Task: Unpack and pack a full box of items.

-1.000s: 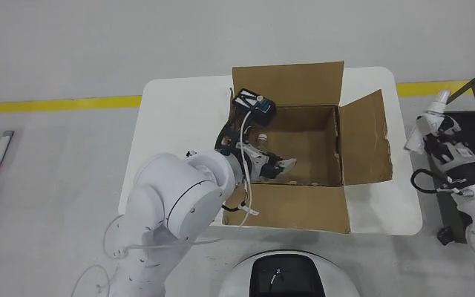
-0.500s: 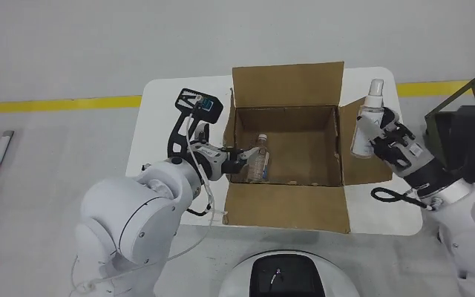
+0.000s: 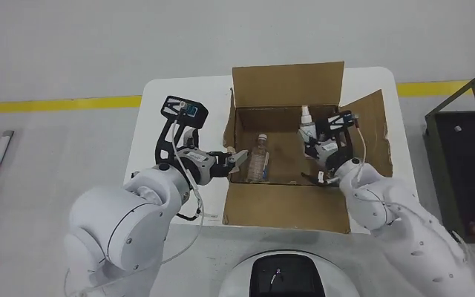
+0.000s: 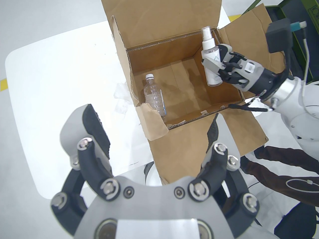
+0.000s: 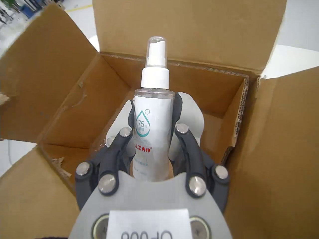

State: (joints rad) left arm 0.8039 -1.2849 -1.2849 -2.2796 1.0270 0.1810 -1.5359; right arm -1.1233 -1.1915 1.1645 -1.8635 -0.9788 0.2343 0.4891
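An open cardboard box [image 3: 289, 83] stands on the white table [image 3: 178, 111]. A clear water bottle [image 3: 258, 157] lies on the box floor by its left wall, seen as the water bottle [image 4: 154, 98] in the left wrist view. My left gripper [image 3: 237, 158] is open and empty at the box's left wall, just outside it; one of its fingers [image 4: 96, 125] frames the box [image 4: 159, 11]. My right gripper [image 5: 153, 113] is shut on a white spray bottle [image 5: 153, 125], holding it cap up inside the right part of the box [image 5: 189, 13]. The spray bottle [image 3: 306, 128] is also the spray bottle [image 4: 210, 58].
The box's front flap [image 3: 286, 208] and right flap [image 3: 367, 137] fold outward over the table. A dark green rack [image 3: 449, 141] stands off the table's right side. Bare table lies left of the box.
My left gripper let the water bottle go in the box and drew back to its left wall. My right arm carried the spray bottle from the far right over the flap into the box.
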